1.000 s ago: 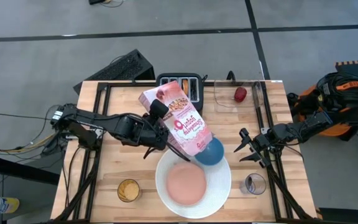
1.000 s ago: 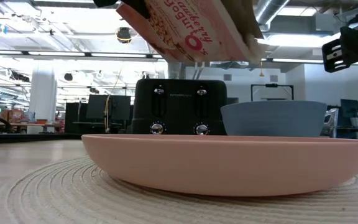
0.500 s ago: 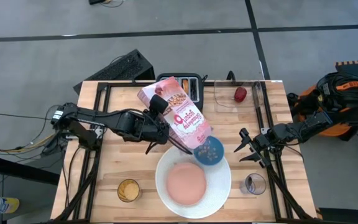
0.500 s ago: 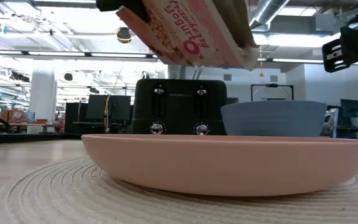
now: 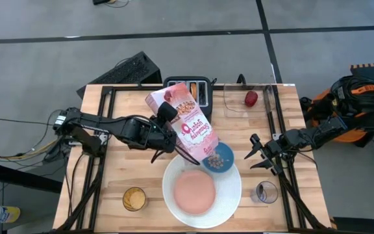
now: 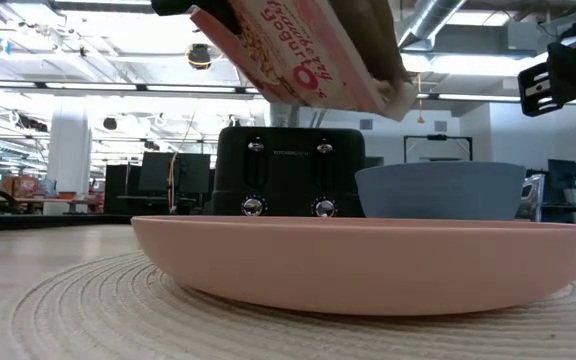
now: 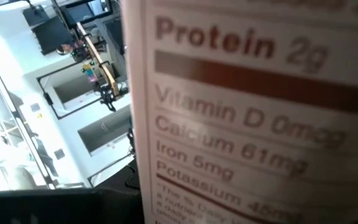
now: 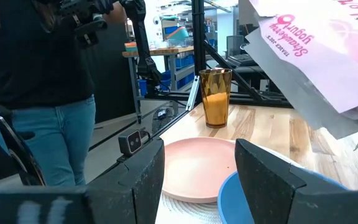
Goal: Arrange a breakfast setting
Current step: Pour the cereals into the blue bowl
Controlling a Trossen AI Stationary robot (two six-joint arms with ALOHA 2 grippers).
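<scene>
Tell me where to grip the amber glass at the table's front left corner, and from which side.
Grip the amber glass round its straight side wall, coming level from the table's left edge. It stands upright with open wood around it; the white placemat lies on its other side. Avoid the open mouth, since it seems to hold something.

One large round white placemat. One smaller pink plate on it. One small blue bowl, cereal inside. One pink cereal box, tilted over the bowl. One black toaster, with what may be one toasted bagel half in a slot. One small red fruit. One amber glass of juice. One clear glass. Two grippers: left gripper, right gripper. One person beyond the worktop.
</scene>
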